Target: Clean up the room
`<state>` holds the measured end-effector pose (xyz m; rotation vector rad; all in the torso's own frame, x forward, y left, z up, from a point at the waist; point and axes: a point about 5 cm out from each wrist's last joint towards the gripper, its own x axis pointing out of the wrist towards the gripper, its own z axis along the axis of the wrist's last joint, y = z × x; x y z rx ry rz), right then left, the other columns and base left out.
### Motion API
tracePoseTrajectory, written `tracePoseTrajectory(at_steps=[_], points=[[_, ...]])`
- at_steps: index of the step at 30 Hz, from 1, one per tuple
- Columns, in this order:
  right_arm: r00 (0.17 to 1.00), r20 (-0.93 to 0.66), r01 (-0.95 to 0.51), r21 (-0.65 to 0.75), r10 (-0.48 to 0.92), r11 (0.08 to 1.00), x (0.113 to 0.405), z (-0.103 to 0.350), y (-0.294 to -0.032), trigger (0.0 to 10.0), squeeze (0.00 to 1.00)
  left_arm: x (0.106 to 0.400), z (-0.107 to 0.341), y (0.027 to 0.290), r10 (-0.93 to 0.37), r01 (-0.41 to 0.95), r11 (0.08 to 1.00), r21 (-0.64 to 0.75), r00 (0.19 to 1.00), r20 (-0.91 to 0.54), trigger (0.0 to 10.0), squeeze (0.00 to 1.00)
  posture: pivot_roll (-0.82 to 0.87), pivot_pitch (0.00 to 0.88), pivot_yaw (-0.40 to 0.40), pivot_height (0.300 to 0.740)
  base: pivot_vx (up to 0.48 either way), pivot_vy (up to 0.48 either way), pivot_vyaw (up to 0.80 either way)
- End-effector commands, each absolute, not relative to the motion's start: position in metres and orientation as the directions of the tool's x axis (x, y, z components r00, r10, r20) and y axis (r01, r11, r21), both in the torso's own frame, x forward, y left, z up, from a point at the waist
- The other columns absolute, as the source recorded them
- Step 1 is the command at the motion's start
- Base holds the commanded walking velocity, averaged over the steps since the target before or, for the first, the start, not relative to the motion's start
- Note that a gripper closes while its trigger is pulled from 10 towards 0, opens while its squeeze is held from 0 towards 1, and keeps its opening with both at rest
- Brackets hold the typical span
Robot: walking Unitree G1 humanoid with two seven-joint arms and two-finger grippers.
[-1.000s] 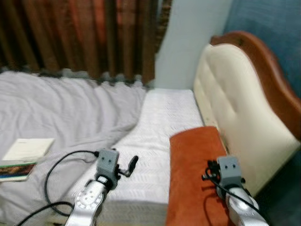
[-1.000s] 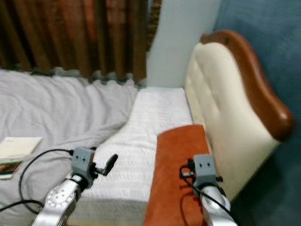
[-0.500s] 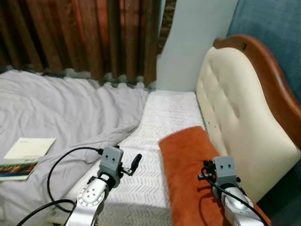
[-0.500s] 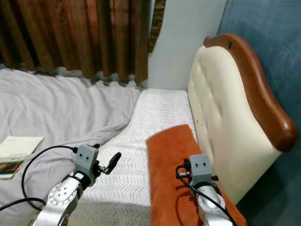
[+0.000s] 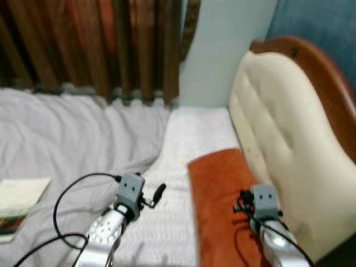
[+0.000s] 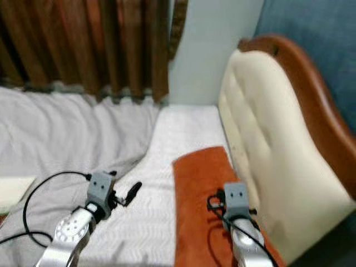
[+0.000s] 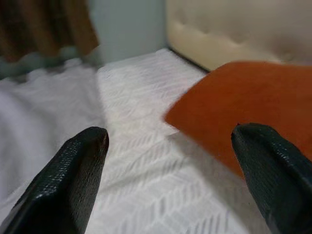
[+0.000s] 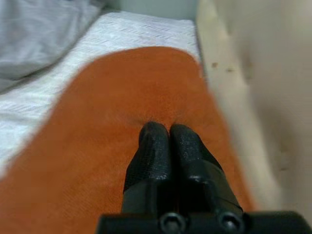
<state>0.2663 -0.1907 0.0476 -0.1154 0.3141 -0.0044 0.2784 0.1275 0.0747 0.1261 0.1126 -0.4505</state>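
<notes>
Head cameras first: the robot's standing at the head end of a bed, and an orange pillow lies along the edge that meets the cream headboard, one long side just beside the padding. A grey blanket is bunched over the far side toward the curtains, and a book sits on it out by the left edge. The picture's a bit smeary, so I'd guess the robot isn't steady, which matters if it reaches now.

Left wrist view: the left gripper has its fingers spread wide with nothing between them, hovering over the white mattress cover, with the near corner of the pillow ahead. From the head camera it's beside the pillow, not touching it.

Right wrist view: the right gripper has its two fingers pressed together, tips right over or on the middle of the orange fabric. It looks like they're pinching the pillow's fabric between them.

What could go wrong: if the plan is to pick the pillow up, a one-sided pinch on soft fabric could slip, or drag the pillow off the near edge of the bed.
</notes>
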Motion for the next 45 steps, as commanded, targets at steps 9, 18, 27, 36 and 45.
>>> tracePoseTrajectory(at_steps=[9,18,27,36,45], points=[[0.967,-0.245,0.065,0.0,-0.063,0.998,0.277,0.055,-0.19,0.0,0.0,0.276,0.073,0.127,-0.44,0.461,0.879,0.123,0.882,-0.167,10.0,0.0,0.06,0.029,-0.052,0.74,0.0,0.0,0.0],[0.952,-0.282,0.203,0.283,-0.121,0.937,0.315,0.045,-0.17,0.0,0.0,0.259,0.082,0.141,-0.484,0.513,0.838,0.185,0.856,-0.182,10.0,0.0,0.18,0.193,0.043,0.74,0.0,0.0,0.0],[0.973,-0.202,0.148,0.177,-0.112,0.973,0.357,0.081,-0.169,0.0,0.0,0.202,0.086,0.135,-0.649,0.673,0.738,0.035,0.724,-0.234,10.0,0.0,0.27,0.381,0.113,0.74,0.0,0.0,0.0],[0.973,-0.202,0.148,0.177,-0.112,0.973,0.357,0.081,-0.169,0.0,0.0,0.202,0.086,0.135,-0.649,0.673,0.738,0.035,0.724,-0.234,10.0,0.0,0.27,0.381,0.113,0.74,0.0,0.0,0.0],[0.973,-0.202,0.148,0.177,-0.112,0.973,0.357,0.081,-0.169,0.0,0.0,0.202,0.086,0.135,-0.649,0.673,0.738,0.035,0.724,-0.234,10.0,0.0,0.27,0.381,0.113,0.74,0.0,0.0,0.0]])
